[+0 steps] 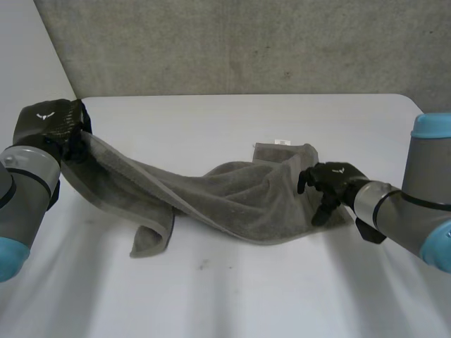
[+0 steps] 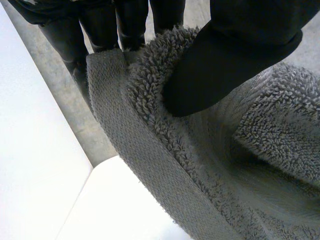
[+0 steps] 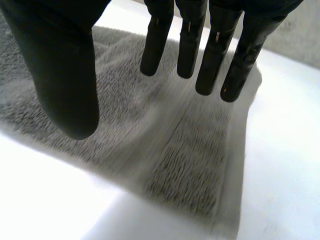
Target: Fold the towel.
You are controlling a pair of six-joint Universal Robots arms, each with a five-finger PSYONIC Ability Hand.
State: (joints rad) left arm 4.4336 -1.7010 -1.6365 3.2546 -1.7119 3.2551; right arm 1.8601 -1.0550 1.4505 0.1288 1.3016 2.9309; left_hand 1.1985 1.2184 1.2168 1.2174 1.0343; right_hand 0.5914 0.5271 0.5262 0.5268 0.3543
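- The towel lies across the middle of the worktop, running left to right.
- The left hand pinches its left end, raised.
- The right hand is over its right end.

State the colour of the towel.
Plain grey towel, no pattern; it shows best in the left wrist view.

Looped terry towel; smooth matt table
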